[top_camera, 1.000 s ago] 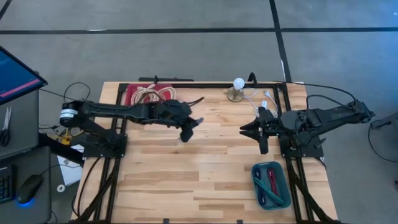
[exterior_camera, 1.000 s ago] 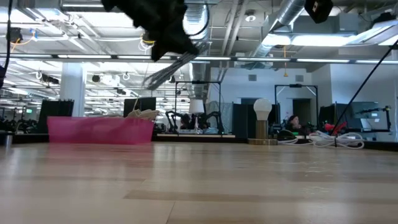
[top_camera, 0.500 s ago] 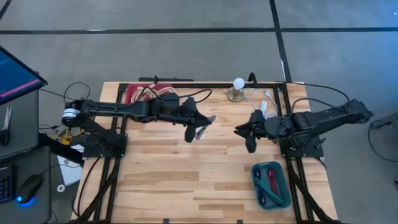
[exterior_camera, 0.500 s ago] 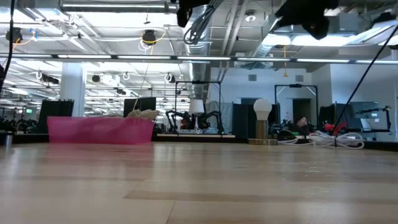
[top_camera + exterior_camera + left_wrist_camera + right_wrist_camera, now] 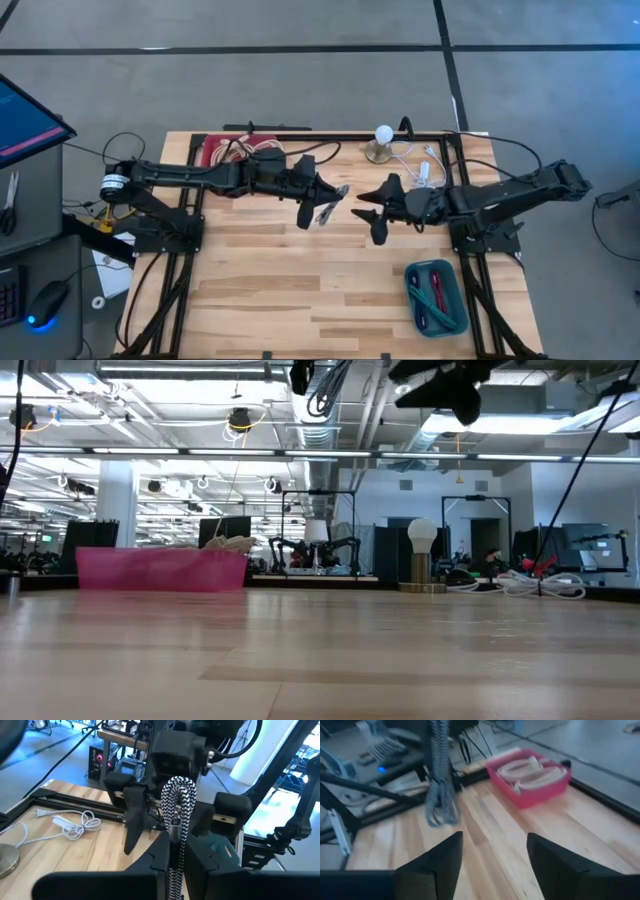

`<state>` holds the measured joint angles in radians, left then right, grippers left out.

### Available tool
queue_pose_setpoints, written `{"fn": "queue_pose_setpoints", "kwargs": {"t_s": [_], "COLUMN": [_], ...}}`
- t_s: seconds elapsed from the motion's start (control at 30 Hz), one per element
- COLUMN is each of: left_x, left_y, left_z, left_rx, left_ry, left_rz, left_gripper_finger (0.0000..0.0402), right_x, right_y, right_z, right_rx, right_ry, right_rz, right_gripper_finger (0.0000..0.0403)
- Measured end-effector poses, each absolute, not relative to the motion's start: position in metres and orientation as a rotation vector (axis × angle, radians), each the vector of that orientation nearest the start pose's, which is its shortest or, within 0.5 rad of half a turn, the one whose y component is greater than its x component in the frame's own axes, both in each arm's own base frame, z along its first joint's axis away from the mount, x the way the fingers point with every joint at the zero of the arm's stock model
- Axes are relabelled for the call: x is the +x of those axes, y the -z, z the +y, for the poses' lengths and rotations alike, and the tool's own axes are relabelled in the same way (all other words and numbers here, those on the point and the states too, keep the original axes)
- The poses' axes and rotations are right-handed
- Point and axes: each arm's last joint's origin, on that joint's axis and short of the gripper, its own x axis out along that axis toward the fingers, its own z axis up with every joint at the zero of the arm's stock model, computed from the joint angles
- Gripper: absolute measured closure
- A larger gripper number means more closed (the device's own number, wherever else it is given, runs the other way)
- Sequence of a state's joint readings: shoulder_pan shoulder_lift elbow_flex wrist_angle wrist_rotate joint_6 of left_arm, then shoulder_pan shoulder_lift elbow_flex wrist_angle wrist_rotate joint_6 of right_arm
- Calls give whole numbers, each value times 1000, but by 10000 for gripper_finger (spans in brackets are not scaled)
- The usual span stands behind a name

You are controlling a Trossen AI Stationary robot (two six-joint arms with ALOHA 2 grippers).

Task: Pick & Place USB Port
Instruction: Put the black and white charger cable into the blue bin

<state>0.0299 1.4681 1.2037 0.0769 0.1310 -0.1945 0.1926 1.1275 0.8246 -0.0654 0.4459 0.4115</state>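
My left gripper [image 5: 318, 200] is over the table's middle, raised and shut on a coiled black-and-white braided cable [image 5: 329, 207]. In the right wrist view the cable [image 5: 439, 785] hangs with its looped end down, clear of the wood. My right gripper [image 5: 371, 213] stands open just right of the cable and faces it, touching nothing. Seen from the left wrist, its two fingers [image 5: 134, 820] stand behind the cable on either side. The USB port itself is this cable, its metal plug in view. My left gripper pinches the bundled strands of the cable [image 5: 174, 845] between its two fingers [image 5: 196, 865]. The looped end [image 5: 178, 790] sticks out past the fingertips. The whole bundle is lifted clear of the table.
A pink bin [image 5: 238, 152] with pale coiled cables sits at the far left. A teal tray [image 5: 436, 297] holding cables lies near the right front. A round lamp [image 5: 382, 141] and a white cord [image 5: 417, 162] are at the far edge. Bare wood lies below both grippers.
My left gripper has carried the braided cable up and toward the table's right, away from the pink bin. My right gripper has moved toward the table's left, up to the cable, and its fingers have spread wider.
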Motion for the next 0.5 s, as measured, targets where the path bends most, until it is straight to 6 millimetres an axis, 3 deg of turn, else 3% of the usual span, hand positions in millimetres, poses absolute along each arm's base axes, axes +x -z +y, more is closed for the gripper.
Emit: {"fn": "queue_pose_setpoints", "kwargs": {"t_s": [0.27, 0.5], "left_x": [346, 353], "left_y": [-337, -330], "left_z": [3, -1], "left_rx": [-212, -234], "left_ry": [92, 104], "left_rz": [195, 194], "left_gripper_finger": [376, 376], "right_x": [257, 269], "right_y": [-302, -293], "right_z": [34, 31], "right_rx": [275, 282], "right_ry": [294, 247], "right_rz": [150, 162], "right_gripper_finger": [191, 214]}}
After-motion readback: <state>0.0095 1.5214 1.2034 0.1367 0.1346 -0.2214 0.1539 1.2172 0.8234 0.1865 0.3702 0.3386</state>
